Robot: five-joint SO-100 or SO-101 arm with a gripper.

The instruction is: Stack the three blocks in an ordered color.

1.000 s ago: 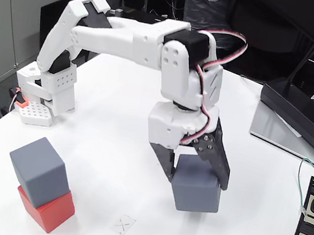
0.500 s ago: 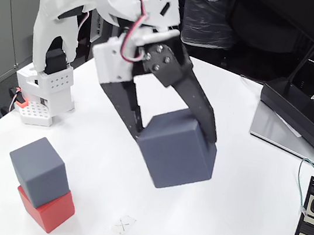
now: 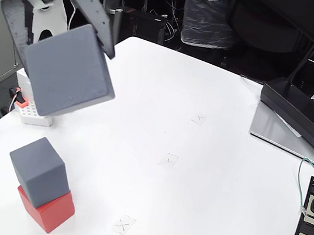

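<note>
Carrying the third block toward the stack
Tool (image 3: pixel 58 49) clamps a rigid, seemingly light grey cube (image 3: pixel 68 72) by opposite faces, above the grey-on-red stack (image 3: pixel 40 186).

Tool (image 3: pixel 65 56) grips grey block (image 3: pixel 68 72) aloft above grey-on-red stack (image 3: pixel 40 186).

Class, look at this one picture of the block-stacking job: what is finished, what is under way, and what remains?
Done: one grey block already sits on the red block, slightly skewed. In hand: the gripper holds the second grey block in the air, jaws closed on its sides, up and a little back from the pair. Left: lower it onto the stack's top and let go.
</note>
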